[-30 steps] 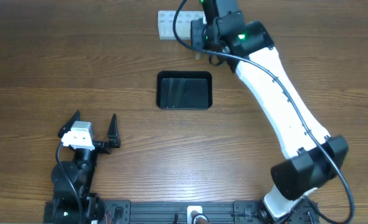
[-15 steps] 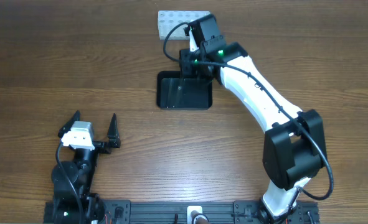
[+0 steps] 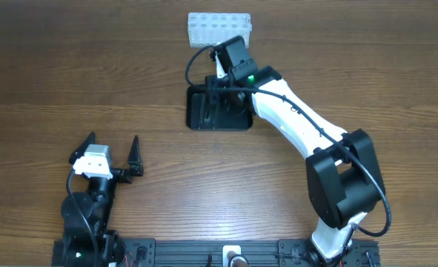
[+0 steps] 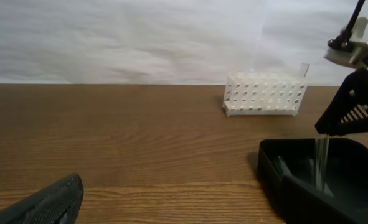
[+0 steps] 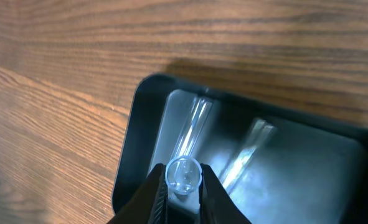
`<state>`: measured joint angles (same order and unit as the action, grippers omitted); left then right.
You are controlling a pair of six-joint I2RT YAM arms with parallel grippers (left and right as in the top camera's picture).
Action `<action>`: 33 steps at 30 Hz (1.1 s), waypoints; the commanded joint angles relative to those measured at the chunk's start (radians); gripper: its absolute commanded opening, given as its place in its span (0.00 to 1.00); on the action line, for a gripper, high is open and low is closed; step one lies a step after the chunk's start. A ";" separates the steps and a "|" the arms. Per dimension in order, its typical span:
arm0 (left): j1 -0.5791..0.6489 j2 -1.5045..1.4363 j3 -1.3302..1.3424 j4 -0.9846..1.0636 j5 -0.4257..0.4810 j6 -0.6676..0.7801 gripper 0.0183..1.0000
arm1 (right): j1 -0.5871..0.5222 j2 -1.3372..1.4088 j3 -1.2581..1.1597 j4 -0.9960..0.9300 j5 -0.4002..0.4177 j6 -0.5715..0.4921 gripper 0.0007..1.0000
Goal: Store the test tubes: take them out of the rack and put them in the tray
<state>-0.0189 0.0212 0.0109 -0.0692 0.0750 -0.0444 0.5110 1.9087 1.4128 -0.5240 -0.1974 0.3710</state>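
The white test tube rack [image 3: 219, 28] stands at the table's far edge, and one tube [image 4: 304, 67] sticks up from its end hole. In front of it lies the black tray [image 3: 195, 119]. My right gripper [image 3: 216, 95] hangs over the tray's left part, shut on a clear test tube [image 5: 183, 174] held upright. That tube's lower end [image 4: 321, 163] dips inside the tray [image 4: 277, 171]. Two clear tubes [image 5: 193, 127] [image 5: 249, 146] lie on the tray floor beneath it. My left gripper [image 3: 115, 152] rests open near the front left, holding nothing.
Bare wooden tabletop [image 3: 70, 67] surrounds the tray and rack. The right arm's white link [image 3: 300, 122] slants across the table from the front right toward the tray. A pale wall [image 4: 140, 37] rises behind the rack.
My right gripper has come from the rack toward me with the tube and now hangs over the tray's left part. The left arm has kept still.
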 commanded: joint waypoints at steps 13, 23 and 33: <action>0.006 -0.009 -0.005 -0.003 0.003 0.018 1.00 | -0.002 0.004 -0.005 0.059 0.031 0.001 0.49; 0.006 -0.009 -0.005 -0.003 0.003 0.018 1.00 | -0.077 -0.098 0.033 0.153 0.391 -0.102 0.79; 0.006 -0.009 -0.005 -0.003 0.003 0.018 1.00 | -0.137 -0.043 0.033 0.406 0.443 -0.187 0.96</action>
<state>-0.0189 0.0212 0.0109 -0.0692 0.0753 -0.0444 0.3805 1.8439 1.4338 -0.1562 0.2050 0.2131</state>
